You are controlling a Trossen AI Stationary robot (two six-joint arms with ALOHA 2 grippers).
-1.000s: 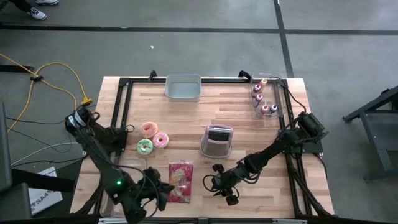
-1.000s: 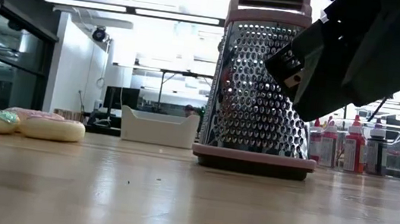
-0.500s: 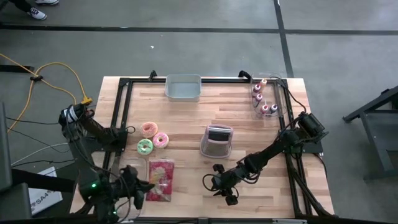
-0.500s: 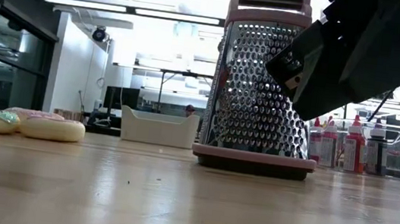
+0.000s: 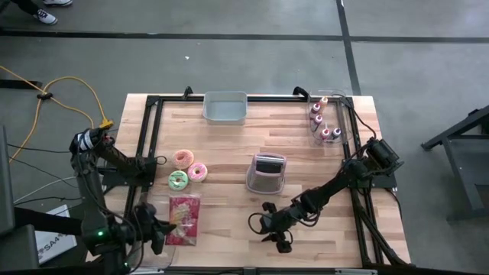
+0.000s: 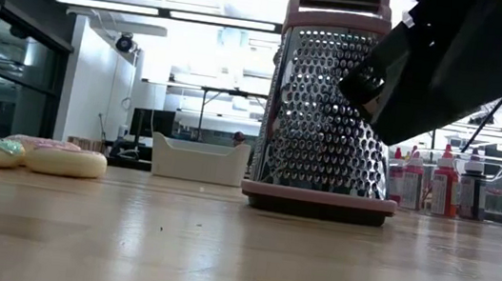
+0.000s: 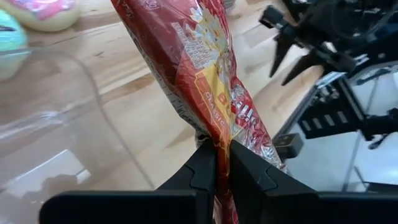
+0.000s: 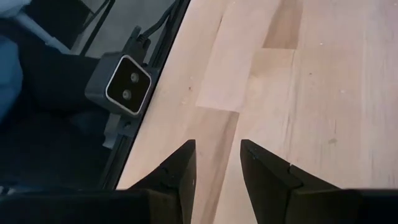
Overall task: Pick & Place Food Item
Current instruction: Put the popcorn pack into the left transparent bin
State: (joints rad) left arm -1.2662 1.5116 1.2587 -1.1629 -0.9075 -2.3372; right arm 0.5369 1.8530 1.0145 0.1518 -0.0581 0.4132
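Note:
A red snack bag (image 5: 183, 220) hangs over the table's near left corner, with my left gripper (image 5: 157, 229) shut on it. In the left wrist view the bag (image 7: 205, 74) reaches away from the gripper (image 7: 222, 155). Three iced doughnuts (image 5: 186, 169) lie on the table just beyond it. My right gripper (image 5: 263, 228) hovers near the front edge at the middle. Its fingers (image 8: 186, 158) are nearly together with nothing between them. My left gripper pinches the bag's left long edge between its two fingers, where the wrapper is gathered narrow. The fingers slant down from the table's left side and lie across the bag's length. The bag stretches away past the fingertips, clear of the table.
A pink-framed box grater (image 5: 267, 173) stands upright mid-table. A grey bin (image 5: 225, 108) sits at the far edge and a clear tub of bottles (image 5: 325, 122) at the far right. A clear curved plastic edge (image 7: 93, 93) shows near the left gripper.
My left gripper has carried the bag toward the table's left edge, staying shut on it, and has turned about its wrist. The bag has stayed clear of the table and now lies closer to the doughnuts' side.

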